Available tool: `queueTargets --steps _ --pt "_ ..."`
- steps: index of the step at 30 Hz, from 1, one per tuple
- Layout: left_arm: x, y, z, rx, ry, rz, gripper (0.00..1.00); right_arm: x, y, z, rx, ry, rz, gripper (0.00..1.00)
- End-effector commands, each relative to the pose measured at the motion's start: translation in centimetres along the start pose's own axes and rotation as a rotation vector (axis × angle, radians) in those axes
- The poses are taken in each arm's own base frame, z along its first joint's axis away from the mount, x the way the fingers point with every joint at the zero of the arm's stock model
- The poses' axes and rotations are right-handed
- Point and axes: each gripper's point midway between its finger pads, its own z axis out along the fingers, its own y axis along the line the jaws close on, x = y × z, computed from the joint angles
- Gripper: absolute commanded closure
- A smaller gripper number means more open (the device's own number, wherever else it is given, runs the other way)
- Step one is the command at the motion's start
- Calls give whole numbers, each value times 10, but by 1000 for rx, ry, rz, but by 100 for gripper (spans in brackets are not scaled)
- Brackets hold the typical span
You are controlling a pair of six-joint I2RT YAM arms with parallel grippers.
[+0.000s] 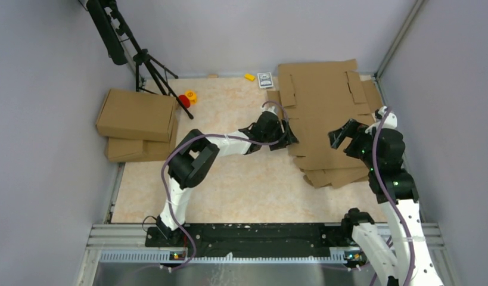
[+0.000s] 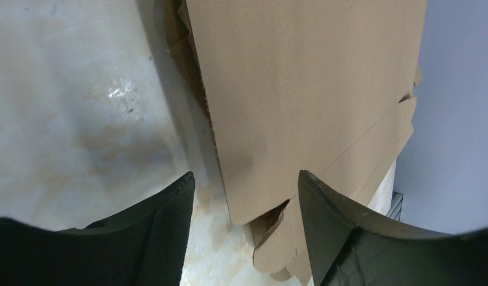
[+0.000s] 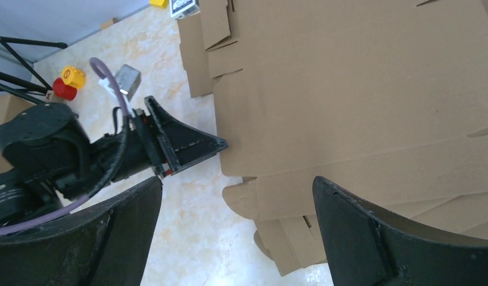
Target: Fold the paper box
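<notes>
**Left claw straddling the blank's edge, right claw waiting wide**

From the top view, the paper box (image 1: 325, 113) is lying flat as an unfolded blank on the heap of cut sheets (image 1: 333, 173) at the right side of the desk (image 1: 229, 179). The left claw (image 1: 289, 134) is reaching across to the blank's left edge. The right claw (image 1: 339, 136) is hovering over the near right part of the heap. Two folded boxes (image 1: 137, 113) are sitting stacked at the far left, beside a tripod (image 1: 149, 65).

In the left wrist view, the left claw (image 2: 244, 196) is standing spread, its fingers either side of a corner of the top sheet, and neither one appears to be touching the cardboard. Lower sheets are poking out just beneath that corner.

In the right wrist view, the right claw (image 3: 238, 196) is gaping wide above the cardboard and pinching nothing, while the left claw (image 3: 214, 145) is meeting the sheet's edge.

The main risk, as I judge it, is the left claw pinching two sheets together, because the edges are lying so close in the stack. A shallow bite on one corner could also be letting the blank slip or crease off its score line. Dragging it could be scattering the heap beneath.
</notes>
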Motion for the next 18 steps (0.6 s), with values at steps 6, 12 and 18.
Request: queueTargets --steps 6,12,18 --pt "-4 -34 10 121 25 -25 81 -25 5 -19 6 -73 -57 5" --pt "-12 -39 -10 125 -15 22 100 -17 0 -17 19 -52 -66 6" --pt "-26 -30 -54 108 -28 73 100 0 0 -13 0 6 -49 6"
